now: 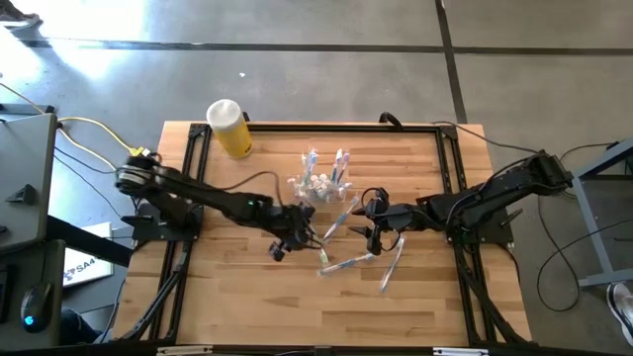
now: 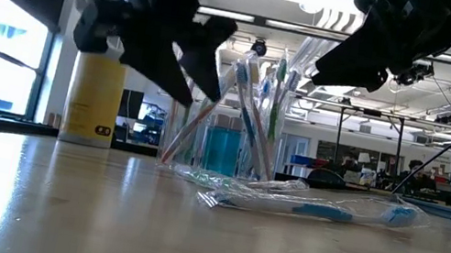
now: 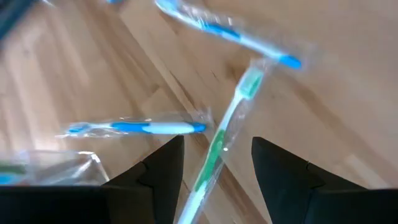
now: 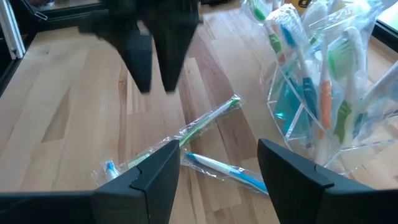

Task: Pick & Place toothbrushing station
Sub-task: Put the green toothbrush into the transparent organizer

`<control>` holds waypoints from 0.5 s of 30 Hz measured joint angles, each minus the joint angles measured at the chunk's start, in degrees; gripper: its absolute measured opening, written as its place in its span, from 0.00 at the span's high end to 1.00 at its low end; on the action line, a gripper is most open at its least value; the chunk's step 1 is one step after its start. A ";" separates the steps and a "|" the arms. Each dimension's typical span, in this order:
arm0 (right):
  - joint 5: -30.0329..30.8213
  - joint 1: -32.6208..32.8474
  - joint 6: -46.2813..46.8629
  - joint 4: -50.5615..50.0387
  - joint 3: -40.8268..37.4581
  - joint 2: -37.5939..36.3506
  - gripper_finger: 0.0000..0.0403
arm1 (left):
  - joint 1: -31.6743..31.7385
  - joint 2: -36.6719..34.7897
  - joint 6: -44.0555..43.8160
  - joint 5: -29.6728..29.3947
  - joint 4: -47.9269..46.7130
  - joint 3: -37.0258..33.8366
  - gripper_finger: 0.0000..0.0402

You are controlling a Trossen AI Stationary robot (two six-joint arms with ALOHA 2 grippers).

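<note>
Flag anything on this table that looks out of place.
Several wrapped toothbrushes lie scattered flat on the table in front of the clear holder cup, crossing at odd angles, while others stand in the cup. Both grippers are above them, empty.

The table (image 1: 257,297) is pale wood in planks, its grain plain and its finish a soft sheen. The holder cup (image 4: 323,118) is clear, glossy plastic. The toothbrushes (image 3: 217,140) lie in thin crinkled wrappers — transparent film, shiny. The yellow cylinder (image 1: 233,133) looks smooth, with a white cap. Both grippers' fingers (image 4: 155,171) are dark and matt — plastic, by their look.
</note>
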 joint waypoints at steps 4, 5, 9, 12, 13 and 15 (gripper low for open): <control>0.00 0.02 0.14 -0.49 0.00 0.00 0.49 | 0.00 5.30 2.86 1.58 -0.22 2.94 0.55; 0.00 0.02 0.14 -0.57 0.00 0.00 0.49 | 0.02 5.92 3.23 2.66 -1.06 3.64 0.55; 0.00 0.02 0.14 -0.54 0.00 0.00 0.49 | 0.76 7.90 5.37 6.41 -2.79 6.36 0.55; 0.00 0.02 0.17 -0.52 0.00 0.00 0.49 | 2.05 9.03 5.95 8.58 -2.56 7.07 0.55; -0.02 0.02 0.17 -0.52 0.00 0.00 0.49 | 2.51 9.33 5.95 9.18 -3.03 7.05 0.55; -0.01 0.04 0.30 -0.59 0.02 0.00 0.49 | 3.43 9.87 5.94 10.52 -3.07 6.94 0.55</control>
